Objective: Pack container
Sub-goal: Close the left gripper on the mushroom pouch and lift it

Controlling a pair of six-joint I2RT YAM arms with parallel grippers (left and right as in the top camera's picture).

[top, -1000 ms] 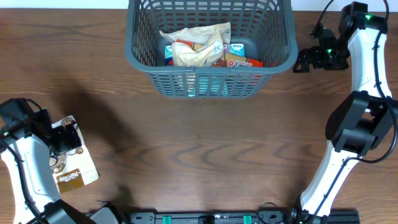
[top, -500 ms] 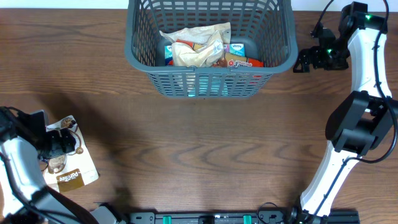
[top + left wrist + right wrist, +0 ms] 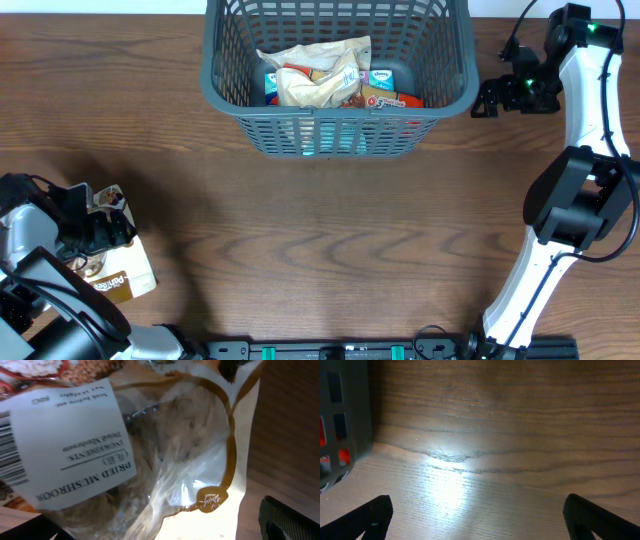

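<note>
Grasp of the dried-mushroom packet [image 3: 150, 460] is the step in hand. Left claw [image 3: 100, 228] hovers over it, spread apart: close mid-body, firmly, since film probably slips. Container [image 3: 225, 95] stands well apart at the counter's [image 3: 330, 230] far edge; right claw [image 3: 487, 100], also spread, hangs beside it.

at the far middle of the counter [image 3: 330, 240]: the container [image 3: 330, 135], with several packets [image 3: 315, 75] heaped inside. at the near left corner, flat on the counter: a lone dried-mushroom packet [image 3: 125, 278], well apart from the container, directly under the left pincer [image 3: 98, 230]. just right of the container, apart from its wall, low over the counter: the right pincer [image 3: 483, 100].
</note>
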